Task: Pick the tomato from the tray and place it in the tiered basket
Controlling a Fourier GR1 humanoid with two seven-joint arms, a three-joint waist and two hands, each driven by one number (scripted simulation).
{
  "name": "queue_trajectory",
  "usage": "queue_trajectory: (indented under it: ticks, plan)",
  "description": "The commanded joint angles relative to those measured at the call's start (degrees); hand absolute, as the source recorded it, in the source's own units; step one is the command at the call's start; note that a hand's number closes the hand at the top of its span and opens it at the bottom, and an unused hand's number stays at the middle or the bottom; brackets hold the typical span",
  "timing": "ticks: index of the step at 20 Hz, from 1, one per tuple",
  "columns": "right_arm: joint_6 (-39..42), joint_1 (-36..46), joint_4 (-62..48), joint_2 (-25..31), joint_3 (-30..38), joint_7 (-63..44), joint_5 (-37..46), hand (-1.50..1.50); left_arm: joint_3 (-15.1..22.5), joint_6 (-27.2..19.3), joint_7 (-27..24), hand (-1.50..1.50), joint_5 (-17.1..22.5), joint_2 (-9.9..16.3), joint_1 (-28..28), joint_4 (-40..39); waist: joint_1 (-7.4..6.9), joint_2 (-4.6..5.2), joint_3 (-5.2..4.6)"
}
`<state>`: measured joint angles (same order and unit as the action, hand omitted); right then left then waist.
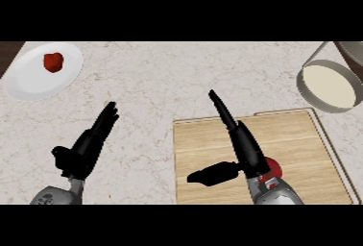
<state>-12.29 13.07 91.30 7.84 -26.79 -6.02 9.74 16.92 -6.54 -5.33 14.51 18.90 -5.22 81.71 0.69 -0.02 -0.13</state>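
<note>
Fingers of both hands are straight and released, grasping nothing. At the far left of the counter (177,81), which is pale and marbled, sits a white plate (28,81), near the upper corner of the head view; a small red piece of food (53,62) lies on its upper half, and what kind of food it is cannot be made out. Below and to the right of the plate, the left hand (83,149) comes in from the lower edge over bare counter, its fingers (105,120) extended together and pointing up and to the right, the thumb stuck out to the left. Next comes the wooden tray (297,144), a light board with a raised rim, lying on the lower right part of the counter. Over the tray's left half is the right hand (245,153), its fingers (225,115) stretched long toward the upper left so that the tips pass just beyond the tray's far edge, its thumb spread out to the left. The tomato (273,169) lies on the tray, red and round, mostly hidden behind the right hand at the wrist side, only a part showing to the right of the palm. At the far right, near the upper corner, stands the tiered basket (327,89), a round grey-walled ring with a cream floor, with the edge of another tier above it; nothing lies in the part that shows.
</note>
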Motion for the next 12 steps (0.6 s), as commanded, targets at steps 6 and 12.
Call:
queue_trajectory:
  ticks: [6, 12]
  plan:
    - [12.7, 7.3, 14.6, 18.9, -4.3, -24.1, 16.3, -1.5, -1.1, 0.8, -2.2, 0.0, -0.1, -1.0, -0.3, -4.1, 1.96, -1.16, -0.48]
    - [34.0, 13.6, 20.7, 28.5, -10.5, -39.8, 17.3, -1.5, -0.7, 0.7, -1.7, 0.0, -0.7, -0.8, -0.3, -3.5, 1.43, -1.68, -0.61]
